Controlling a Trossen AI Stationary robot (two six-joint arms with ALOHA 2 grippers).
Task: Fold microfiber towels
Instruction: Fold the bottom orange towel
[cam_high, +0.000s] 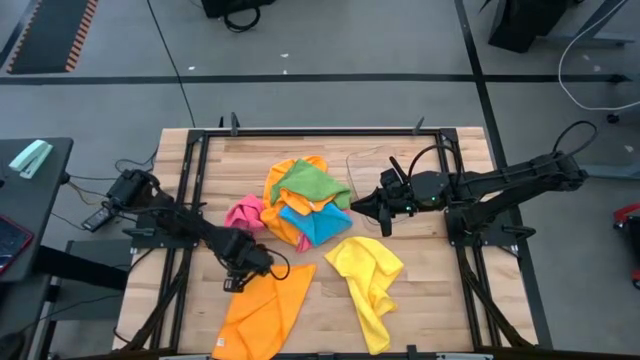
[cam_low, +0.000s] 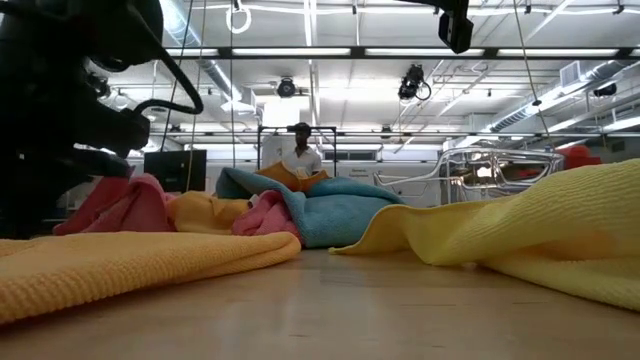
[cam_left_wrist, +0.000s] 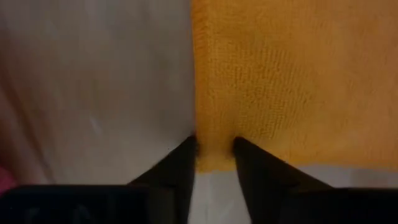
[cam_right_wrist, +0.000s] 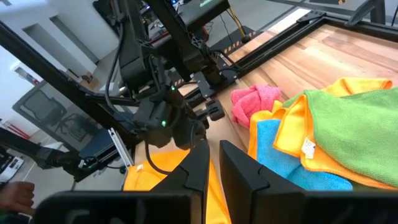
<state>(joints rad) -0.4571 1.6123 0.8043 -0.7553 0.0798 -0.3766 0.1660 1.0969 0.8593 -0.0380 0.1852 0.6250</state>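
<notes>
A wooden table (cam_high: 440, 290) is seen from above, with soft towels on it. An orange towel (cam_high: 262, 312) is spread out flat near the front edge, on the left side. The left gripper (cam_high: 237, 281) is set down at the top corner of this orange towel. In the left wrist view, the corner of the orange towel (cam_left_wrist: 292, 87) is between the two dark fingers (cam_left_wrist: 177, 168), which are still closing, so the towel is not gripped yet.

A yellow towel (cam_high: 368, 277) is laid loose and wrinkled just to the right of the orange one, near it but apart from it. In the low view the yellow towel (cam_low: 540, 225) is seen big and close on the right, and the orange towel (cam_low: 120, 265) is seen on the left.

A pile of towels (cam_high: 300, 205) is heaped in the middle of the table. A green towel (cam_high: 310, 185) is seen on top, a blue towel (cam_high: 315, 222) lower down, and a pink towel (cam_high: 243, 212) at the left side of the pile. More orange cloth is mixed into the pile.

The right gripper (cam_high: 358, 204) is held up in the air just beside the right side of the pile. Its fingers (cam_right_wrist: 236, 165) are nearly shut, with only a thin gap between them, and nothing is held in them.

A clear outlined thing (cam_high: 362, 165) is seen to the right of the pile. A person (cam_low: 300, 152) is seen far back in the room.
</notes>
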